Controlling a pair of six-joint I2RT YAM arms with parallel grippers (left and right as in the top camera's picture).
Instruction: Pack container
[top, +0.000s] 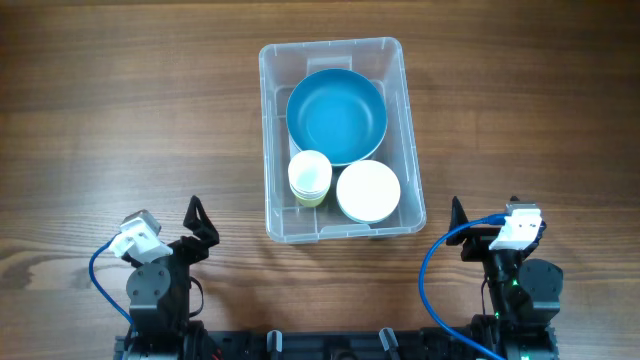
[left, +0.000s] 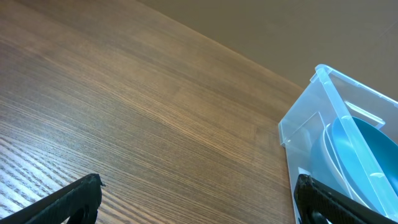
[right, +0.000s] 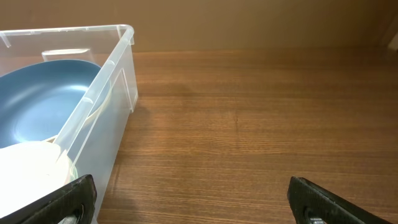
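The clear plastic container (top: 271, 140) stands at the table's middle. Inside it lie a big blue bowl (top: 336, 115), a small cream cup (top: 310, 176) and a white bowl (top: 368, 190). The container also shows in the left wrist view (left: 305, 127) with the blue bowl (left: 367, 155), and in the right wrist view (right: 106, 81) with the blue bowl (right: 43, 102) and white bowl (right: 28, 168). My left gripper (top: 197, 228) (left: 198, 198) is open and empty, near the front left of the container. My right gripper (top: 480, 228) (right: 193, 199) is open and empty, to the container's front right.
Bare wooden table (top: 120, 120) surrounds the container on all sides. Blue cables loop beside both arm bases at the front edge. Nothing else lies on the table.
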